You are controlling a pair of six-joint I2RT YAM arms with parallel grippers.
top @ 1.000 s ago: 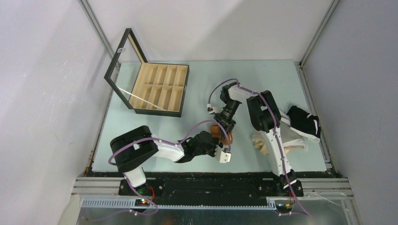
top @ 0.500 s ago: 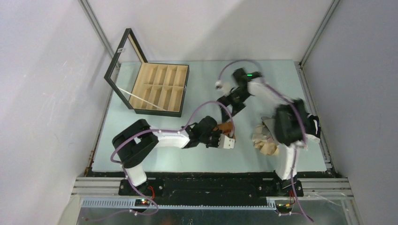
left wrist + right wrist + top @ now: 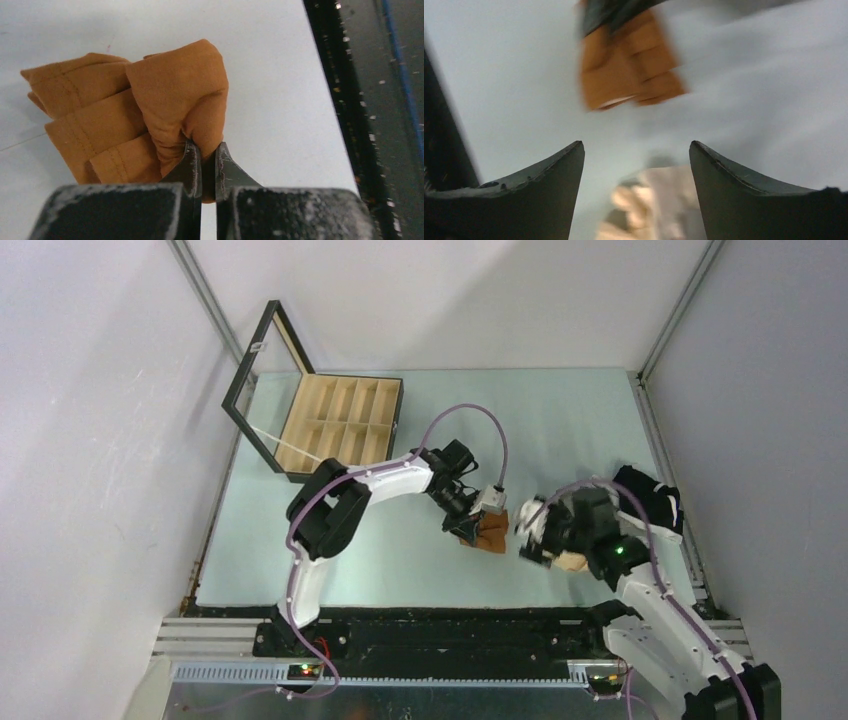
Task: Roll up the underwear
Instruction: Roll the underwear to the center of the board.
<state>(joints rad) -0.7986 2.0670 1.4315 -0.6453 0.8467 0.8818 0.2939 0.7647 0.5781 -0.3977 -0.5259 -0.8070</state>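
The rust-brown underwear (image 3: 491,537) lies folded into a bundle at the table's middle. My left gripper (image 3: 468,525) is shut on one fold of it; in the left wrist view the fingertips (image 3: 191,159) pinch the near fold of the underwear (image 3: 170,90). My right gripper (image 3: 533,540) is open just right of it, over the beige underwear (image 3: 572,562). The blurred right wrist view shows the open gripper (image 3: 636,150) holding nothing, with the beige underwear (image 3: 659,205) below it and the rust-brown underwear (image 3: 629,65) beyond. Black underwear with white trim (image 3: 650,495) lies at the right edge.
A wooden box with compartments (image 3: 340,430) stands at the back left with its black-framed lid (image 3: 262,390) raised. The table's near edge (image 3: 330,100) runs close to the rust-brown bundle in the left wrist view. My right arm covers part of the pile on the right.
My left arm has turned its wrist and still reaches the rust-brown underwear from the far left, gripper shut on it. My right gripper opened, let go and rose a little to the right over the beige underwear.
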